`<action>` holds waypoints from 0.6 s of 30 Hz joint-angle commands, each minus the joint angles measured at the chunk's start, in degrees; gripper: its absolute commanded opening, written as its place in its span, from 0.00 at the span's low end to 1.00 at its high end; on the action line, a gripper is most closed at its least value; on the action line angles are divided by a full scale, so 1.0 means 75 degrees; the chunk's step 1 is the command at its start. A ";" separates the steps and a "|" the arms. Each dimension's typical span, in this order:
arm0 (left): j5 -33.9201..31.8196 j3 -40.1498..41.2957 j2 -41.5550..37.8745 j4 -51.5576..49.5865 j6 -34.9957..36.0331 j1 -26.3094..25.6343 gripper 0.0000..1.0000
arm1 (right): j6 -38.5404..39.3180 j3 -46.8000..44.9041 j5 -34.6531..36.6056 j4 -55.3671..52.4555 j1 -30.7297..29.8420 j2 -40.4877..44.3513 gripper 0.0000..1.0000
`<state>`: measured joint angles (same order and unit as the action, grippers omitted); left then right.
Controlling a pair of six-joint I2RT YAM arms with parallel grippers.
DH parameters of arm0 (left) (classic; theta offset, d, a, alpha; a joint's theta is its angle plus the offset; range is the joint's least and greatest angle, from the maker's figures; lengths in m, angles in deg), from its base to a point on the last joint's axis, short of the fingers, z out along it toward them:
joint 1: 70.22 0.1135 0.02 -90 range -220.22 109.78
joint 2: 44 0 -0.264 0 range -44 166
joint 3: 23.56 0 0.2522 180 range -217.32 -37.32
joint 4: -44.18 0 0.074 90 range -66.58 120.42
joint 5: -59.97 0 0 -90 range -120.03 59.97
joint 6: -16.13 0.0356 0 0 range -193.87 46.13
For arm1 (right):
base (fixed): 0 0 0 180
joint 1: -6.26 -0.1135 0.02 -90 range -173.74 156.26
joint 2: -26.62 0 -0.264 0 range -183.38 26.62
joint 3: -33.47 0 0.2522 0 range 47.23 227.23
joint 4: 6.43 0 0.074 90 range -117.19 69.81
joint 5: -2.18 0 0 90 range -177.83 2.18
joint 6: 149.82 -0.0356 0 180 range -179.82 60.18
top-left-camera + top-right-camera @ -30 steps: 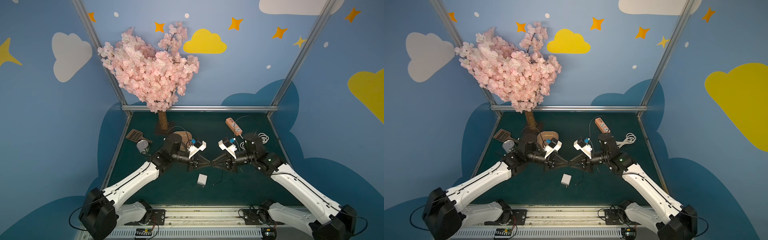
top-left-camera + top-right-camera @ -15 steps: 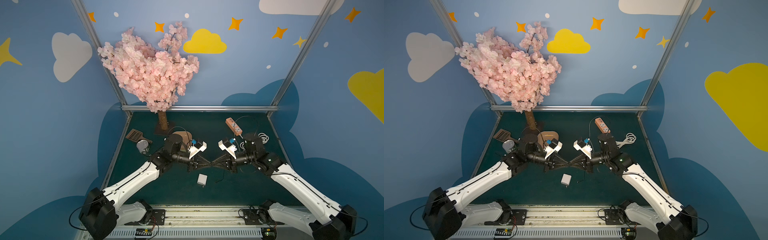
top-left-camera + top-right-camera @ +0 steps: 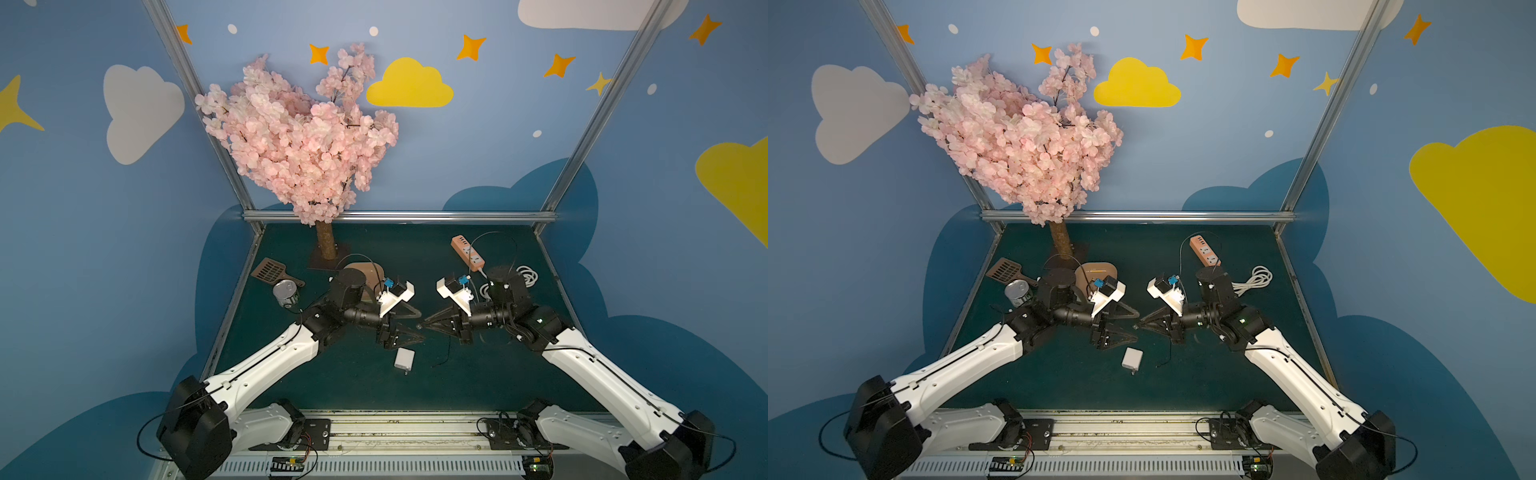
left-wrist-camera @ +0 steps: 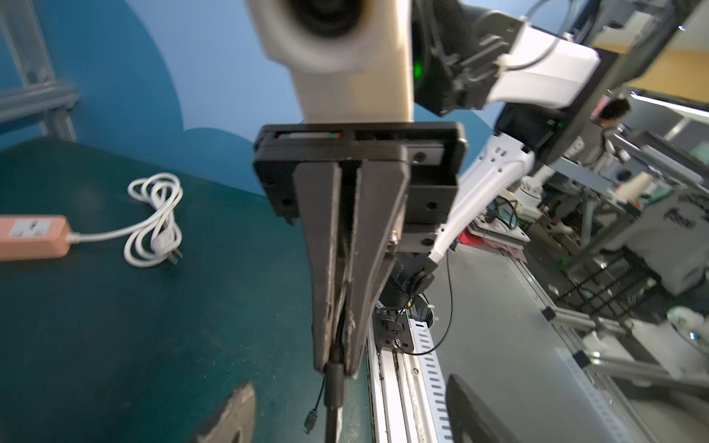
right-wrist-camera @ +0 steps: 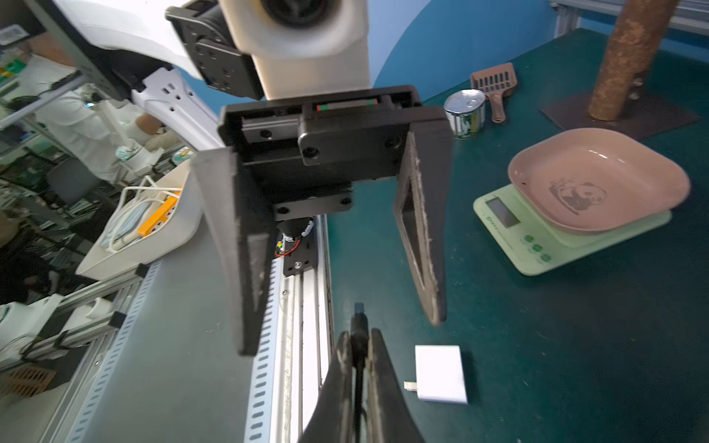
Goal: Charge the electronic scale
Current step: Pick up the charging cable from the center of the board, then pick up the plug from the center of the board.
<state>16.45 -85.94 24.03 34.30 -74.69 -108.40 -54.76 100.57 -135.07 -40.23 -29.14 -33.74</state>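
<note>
Where the electronic scale [image 5: 537, 245] stands: on the desk [image 3: 340, 382], back and left of centre, just in front of the tree trunk [image 5: 629, 57]; the left arm hides most of it in both top views.
Scale top: peach tray [image 5: 598, 184] with a panda drawing sits on the pale green base, display and green buttons left showing at one edge.
Display: looks blank, though the wrist view is too soft to be sure.
Left hand [image 5: 340, 331]: fingers spread wide, gripping nothing, held above the desk, facing the right hand.
Right hand [image 4: 333, 368]: fingers pressed together on a black cable [image 4: 333, 383], pinching it just behind the plug; the plug tip points at the gap between the left hand's fingers.
Cable's loose end: hangs toward the desk, a small connector [image 4: 310, 420] at its tip.
Charger block [image 5: 441, 374]: white, flat on the desk on the near side of the two hands, apart from the cable.
Power strip [image 3: 467, 251]: salmon-orange, at the back right, its white cord [image 3: 525, 276] coiled beside the right arm.
Left edge: a tin can [image 5: 465, 113] and a brown slotted scoop [image 5: 495, 82], close together.
</note>
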 commanded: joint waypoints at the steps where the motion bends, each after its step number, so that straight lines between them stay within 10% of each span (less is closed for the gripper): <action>1: -0.2371 0.0397 -0.0336 0.0127 -0.0032 -0.0251 0.89 | -0.0662 -0.0130 0.1598 0.0263 0.0039 0.0271 0.00; 11: -0.7566 0.0838 0.0535 -0.0814 -0.1929 -0.2092 0.91 | -0.2938 -0.0561 0.3708 -0.0225 0.0624 0.0597 0.00; 18: -0.8951 0.0962 0.1584 -0.1291 -0.3743 -0.2805 0.99 | -0.3743 -0.1415 0.3277 -0.0247 0.1641 0.0980 0.00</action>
<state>-42.41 -78.21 33.97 27.61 -95.76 -128.29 -78.82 91.45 -110.09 -41.17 -18.85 -27.64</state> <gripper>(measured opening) 0.986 0.081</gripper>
